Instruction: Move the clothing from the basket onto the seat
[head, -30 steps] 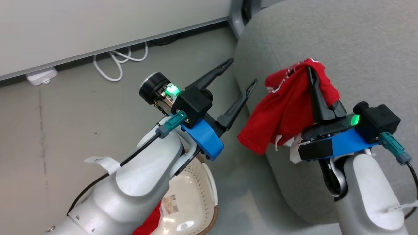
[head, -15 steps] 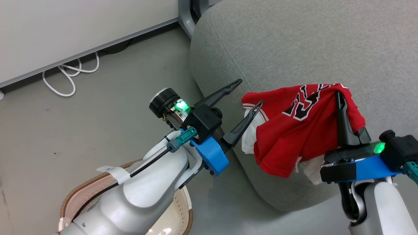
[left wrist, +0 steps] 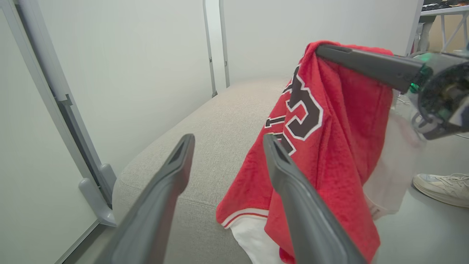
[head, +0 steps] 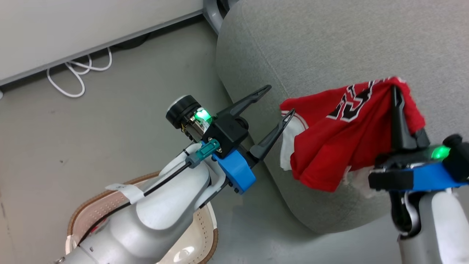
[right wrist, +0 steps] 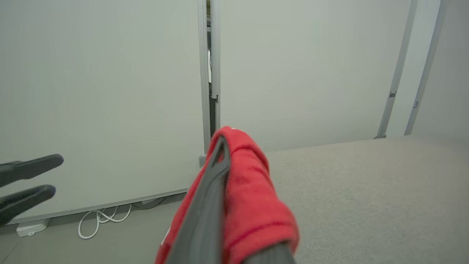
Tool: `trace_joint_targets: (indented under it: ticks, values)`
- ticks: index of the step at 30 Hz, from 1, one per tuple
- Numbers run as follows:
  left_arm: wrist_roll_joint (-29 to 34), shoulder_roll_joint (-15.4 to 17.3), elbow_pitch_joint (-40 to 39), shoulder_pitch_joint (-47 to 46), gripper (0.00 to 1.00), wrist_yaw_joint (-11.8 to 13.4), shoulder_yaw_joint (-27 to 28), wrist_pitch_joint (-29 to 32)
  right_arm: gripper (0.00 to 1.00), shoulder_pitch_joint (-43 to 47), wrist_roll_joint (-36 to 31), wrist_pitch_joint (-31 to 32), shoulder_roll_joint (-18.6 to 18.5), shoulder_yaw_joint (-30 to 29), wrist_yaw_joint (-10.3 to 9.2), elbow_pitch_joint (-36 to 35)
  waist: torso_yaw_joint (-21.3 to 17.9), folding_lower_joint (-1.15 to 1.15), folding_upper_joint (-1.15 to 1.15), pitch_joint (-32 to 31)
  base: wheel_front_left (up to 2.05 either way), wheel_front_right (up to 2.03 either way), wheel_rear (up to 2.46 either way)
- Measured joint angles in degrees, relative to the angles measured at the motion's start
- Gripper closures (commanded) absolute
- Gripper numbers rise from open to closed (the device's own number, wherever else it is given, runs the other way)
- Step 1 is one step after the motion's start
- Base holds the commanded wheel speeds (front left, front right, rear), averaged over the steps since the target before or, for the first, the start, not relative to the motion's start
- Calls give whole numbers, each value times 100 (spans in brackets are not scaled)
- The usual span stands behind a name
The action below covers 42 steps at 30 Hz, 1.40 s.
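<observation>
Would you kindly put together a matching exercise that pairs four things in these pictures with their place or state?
Things
1. left pincer
2. right pincer
3. basket
4. white cable

Places or states
A. shut on the red jersey, held over the seat
B. on the floor, partly hidden under the left arm
C. open, holding nothing
D. looped at the foot of the wall

Pairs: 1-C, 2-A, 3-B, 4-D
</observation>
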Motion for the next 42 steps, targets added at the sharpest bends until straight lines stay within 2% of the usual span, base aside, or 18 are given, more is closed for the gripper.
trace_joint_targets:
  ticks: [7, 11, 19, 26, 29, 34, 42]
  values:
    - [157, 136, -98, -375, 0, 0, 27, 0, 100, -1161, -202, 0, -2, -282, 0, -220, 146, 0, 0, 521, 0, 0, 0]
    - [252, 236, -176, -673, 0, 0, 35, 20, 100, -2054, -249, 0, -155, -553, 0, -302, 238, 1, 0, 949, 0, 0, 0]
    - [493, 358, -506, -1249, 0, 11, 57, 148, 100, -3676, -348, -1, -1038, -1481, 1, -253, 416, 1, 0, 1987, 0, 0, 0]
    - [642, 506, -825, -1494, 0, 68, 51, 248, 100, -4136, -307, -1, -2023, -2341, 1, 361, 584, 1, 0, 2754, 0, 0, 0]
    - [684, 560, -920, -1537, 0, 93, 21, 297, 100, -4135, -298, -1, -2271, -2646, 1, 799, 641, 2, 0, 2970, 0, 0, 0]
    - [683, 637, -1063, -1582, 0, 115, 16, 339, 100, -3952, -341, -1, -2313, -2824, 1, 1440, 686, 1, -1, 3157, 0, 0, 0]
    - [680, 749, -1161, -1582, 0, 159, 2, 399, 100, -3845, -380, -1, -1909, -2729, 0, 2508, 710, 1, -1, 3315, 0, 0, 0]
